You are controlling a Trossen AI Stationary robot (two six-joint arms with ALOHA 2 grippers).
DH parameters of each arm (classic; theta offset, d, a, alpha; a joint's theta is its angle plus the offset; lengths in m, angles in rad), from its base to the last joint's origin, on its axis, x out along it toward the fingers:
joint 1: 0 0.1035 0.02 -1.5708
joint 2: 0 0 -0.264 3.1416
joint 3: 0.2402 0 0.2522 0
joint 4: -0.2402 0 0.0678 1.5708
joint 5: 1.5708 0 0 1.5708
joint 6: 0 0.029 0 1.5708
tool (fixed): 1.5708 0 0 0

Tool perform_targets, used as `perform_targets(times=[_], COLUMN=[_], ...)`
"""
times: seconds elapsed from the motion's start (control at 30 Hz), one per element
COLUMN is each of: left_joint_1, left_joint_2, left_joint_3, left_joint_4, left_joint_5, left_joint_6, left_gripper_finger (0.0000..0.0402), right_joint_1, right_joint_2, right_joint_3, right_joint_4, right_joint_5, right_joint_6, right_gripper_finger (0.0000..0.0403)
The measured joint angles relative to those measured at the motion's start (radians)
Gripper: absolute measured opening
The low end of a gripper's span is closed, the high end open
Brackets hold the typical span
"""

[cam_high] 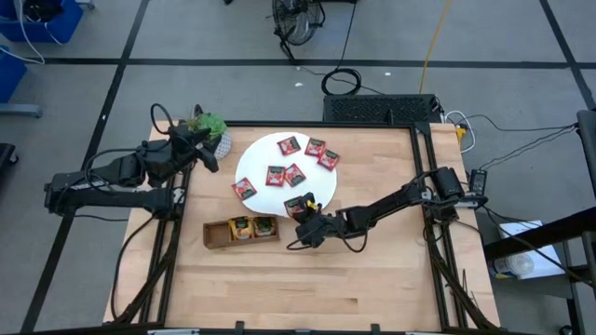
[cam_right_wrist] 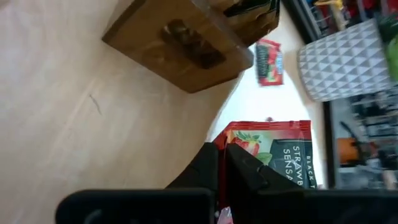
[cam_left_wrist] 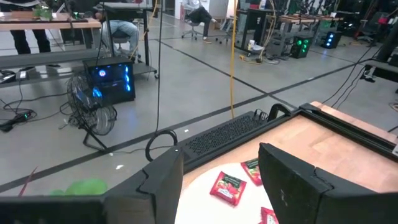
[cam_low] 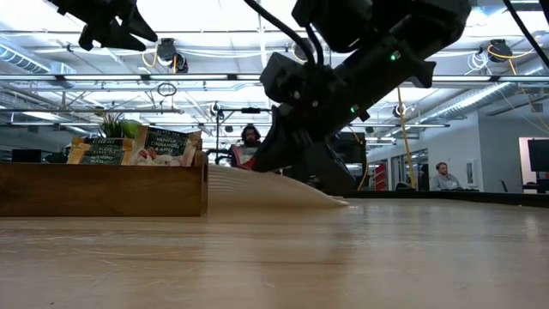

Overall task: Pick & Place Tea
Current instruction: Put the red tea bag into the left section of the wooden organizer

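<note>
Several red tea sachets point(cam_high: 296, 173) lie flat on the white disc point(cam_high: 256, 154) at the table's middle. Two orange-yellow sachets point(cam_high: 251, 227) stand in the brown wooden tray point(cam_high: 216, 234) just near-left of the disc. My right gripper point(cam_high: 304, 220) is at the disc's near rim, shut on one red sachet point(cam_right_wrist: 277, 155). My left gripper point(cam_left_wrist: 221, 186) hangs open high over the disc's far-left side, beside the green plant point(cam_high: 210, 124), with nothing between its fingers. My right gripper pinches the red sachet by one edge point(cam_right_wrist: 231, 142) between its two fingers. The fingers slant down from the table's right side. The sachet sticks out past the fingertips over the disc's near rim; whether any of it rests on the disc, I cannot tell.
The plant's white patterned pot point(cam_right_wrist: 345, 59) stands at the disc's far-left side. The tray's right compartment point(cam_right_wrist: 186, 50) is close to my right gripper. Bare wooden tabletop point(cam_high: 372, 279) spreads along the near and right sides. People sit in the room behind the table.
</note>
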Motion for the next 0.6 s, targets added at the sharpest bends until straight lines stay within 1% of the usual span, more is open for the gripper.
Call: perform_targets(times=[0.13,0.2,0.4,0.47,0.57,0.6], left_joint_1=[0.000,0.000,0.000,0.000,0.000,0.000], left_joint_2=[0.000,0.000,0.000,0.000,0.000,0.000], left_joint_3=[0.000,0.000,0.000,0.000,0.000,0.000], left_joint_4=[0.000,0.000,0.000,0.000,0.000,0.000], left_joint_5=[0.000,0.000,0.000,0.000,0.000,0.000], left_joint_6=[0.000,0.000,-0.001,-0.001,-0.001,-0.001], left_gripper_finger=[0.0209,0.0209,0.0209,0.0209,0.0209,0.0209], right_joint_1=[-0.014,-0.015,-0.013,-0.013,-0.013,-0.014], right_joint_2=[0.000,0.000,-0.010,-0.017,-0.018,-0.018], right_joint_3=[0.000,0.000,0.000,0.000,0.000,0.000], right_joint_4=[-0.020,-0.020,-0.011,0.000,-0.008,-0.020], right_joint_5=[-0.044,-0.047,-0.048,-0.024,0.067,0.083], right_joint_6=[0.042,0.042,-0.046,-0.078,-0.111,-0.112], right_gripper_finger=[0.0006,0.0005,0.0005,0.0005,0.0004,0.0004])
